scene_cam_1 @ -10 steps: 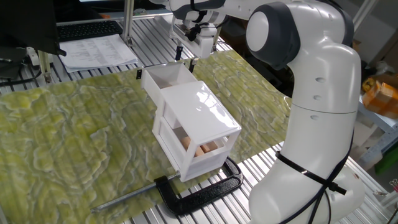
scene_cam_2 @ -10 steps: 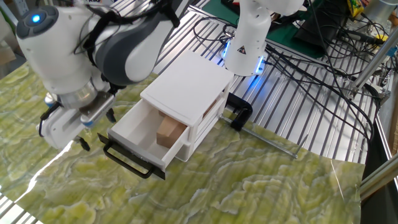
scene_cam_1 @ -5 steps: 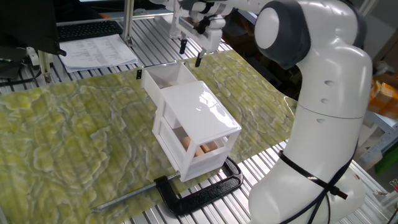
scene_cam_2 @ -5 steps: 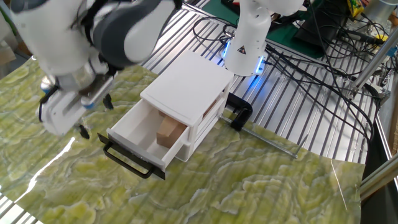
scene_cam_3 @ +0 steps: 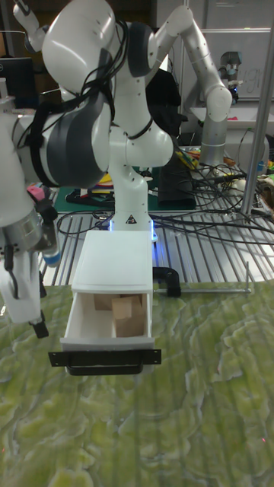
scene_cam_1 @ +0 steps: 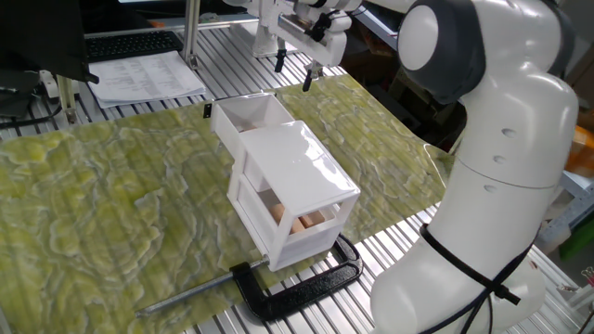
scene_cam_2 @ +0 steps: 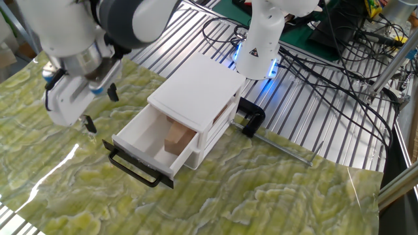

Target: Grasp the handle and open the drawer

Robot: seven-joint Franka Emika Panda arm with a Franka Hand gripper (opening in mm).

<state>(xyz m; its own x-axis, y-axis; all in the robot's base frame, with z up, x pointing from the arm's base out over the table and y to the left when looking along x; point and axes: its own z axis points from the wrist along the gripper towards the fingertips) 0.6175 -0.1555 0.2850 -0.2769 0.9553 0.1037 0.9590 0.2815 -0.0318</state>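
- My arm has lifted up and away over the last second; my hand (scene_cam_2: 98, 108) now hangs above the green mat (scene_cam_2: 248, 196), clear of the white box (scene_cam_2: 196, 91) below and beside me.
- The drawer (scene_cam_2: 153, 147) sits pulled well out of the box front, with wooden blocks (scene_cam_2: 175, 138) showing inside. To my eye the opening is done and I am only backing off.
- The handle (scene_cam_2: 134, 171), a black bar across the drawer front, lies below my fingertips (scene_cam_2: 87, 123) and a little to one side, well apart from them.
- My fingers are spread apart and hold nothing; they touch nothing either.
- The black clamp (scene_cam_2: 251, 121) grips the far end of the box, on the side away from my hand.
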